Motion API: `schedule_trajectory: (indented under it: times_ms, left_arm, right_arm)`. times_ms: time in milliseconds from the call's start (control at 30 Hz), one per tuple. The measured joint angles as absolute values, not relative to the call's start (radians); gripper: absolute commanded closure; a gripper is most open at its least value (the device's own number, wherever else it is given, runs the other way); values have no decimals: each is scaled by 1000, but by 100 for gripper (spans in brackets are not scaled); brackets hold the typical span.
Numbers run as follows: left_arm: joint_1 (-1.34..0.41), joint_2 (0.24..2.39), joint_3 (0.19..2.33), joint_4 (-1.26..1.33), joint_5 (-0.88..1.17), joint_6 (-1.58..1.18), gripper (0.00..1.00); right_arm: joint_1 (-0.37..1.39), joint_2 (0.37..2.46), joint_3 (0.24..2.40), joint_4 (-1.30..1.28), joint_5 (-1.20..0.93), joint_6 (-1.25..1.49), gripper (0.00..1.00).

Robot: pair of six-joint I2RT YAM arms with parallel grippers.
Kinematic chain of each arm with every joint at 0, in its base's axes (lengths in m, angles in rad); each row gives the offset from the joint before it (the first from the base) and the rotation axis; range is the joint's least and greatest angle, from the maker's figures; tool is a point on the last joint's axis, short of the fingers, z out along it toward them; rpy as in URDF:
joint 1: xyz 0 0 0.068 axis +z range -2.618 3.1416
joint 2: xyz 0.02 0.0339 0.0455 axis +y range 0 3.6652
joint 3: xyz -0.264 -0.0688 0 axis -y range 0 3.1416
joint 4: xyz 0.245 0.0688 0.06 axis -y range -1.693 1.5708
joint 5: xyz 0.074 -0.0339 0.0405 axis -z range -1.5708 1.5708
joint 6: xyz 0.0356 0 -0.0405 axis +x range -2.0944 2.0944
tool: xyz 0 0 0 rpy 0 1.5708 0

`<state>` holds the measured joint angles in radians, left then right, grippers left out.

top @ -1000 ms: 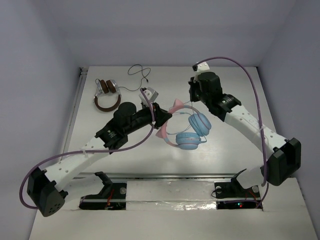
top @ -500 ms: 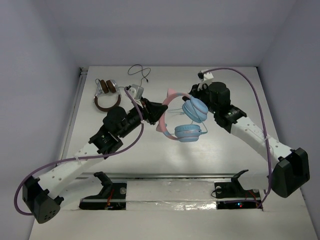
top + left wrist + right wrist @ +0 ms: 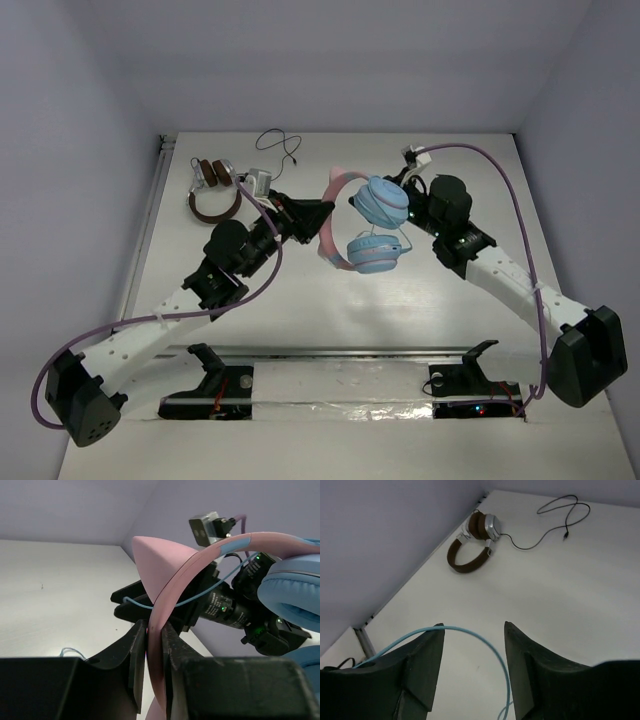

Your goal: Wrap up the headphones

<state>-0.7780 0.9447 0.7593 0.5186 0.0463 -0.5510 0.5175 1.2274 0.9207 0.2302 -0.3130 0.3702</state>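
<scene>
The headphones (image 3: 372,252) hang above the table, pink cat-ear headband (image 3: 330,205) to the left, light-blue ear cups to the right. My left gripper (image 3: 314,217) is shut on the headband (image 3: 154,645), just below a pink ear (image 3: 160,562). The right gripper (image 3: 408,212) sits close behind the upper ear cup (image 3: 379,200) and is open. In the right wrist view the thin light-blue cable (image 3: 470,631) arcs loosely between the spread fingers (image 3: 422,665), resting by the left fingertip. The left wrist view shows a strand of cable (image 3: 200,594) crossing the headband.
Brown headphones with silver trim (image 3: 213,188) lie at the far left of the table, also in the right wrist view as brown headphones (image 3: 472,545). Their black cable (image 3: 280,145) trails toward the back wall. Walls enclose the table on three sides.
The right gripper has opened and let the cable go. The left arm carried the headphones farther back and left, turning them; the right arm swung in beside the ear cups.
</scene>
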Motion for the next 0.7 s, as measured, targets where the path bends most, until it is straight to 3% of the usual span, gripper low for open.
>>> schedule_trajectory:
  times_ms: [200, 333, 700]
  left_arm:
    - [-778, 950, 746, 544, -6, -594, 100]
    - [-778, 950, 746, 556, -39, -603, 100]
    - [-778, 950, 811, 508, -63, -603, 100]
  right_arm:
    - [517, 1225, 909, 308, -359, 389, 36]
    - [517, 1238, 886, 352, -379, 393, 25]
    - [517, 1242, 761, 419, -374, 396, 25]
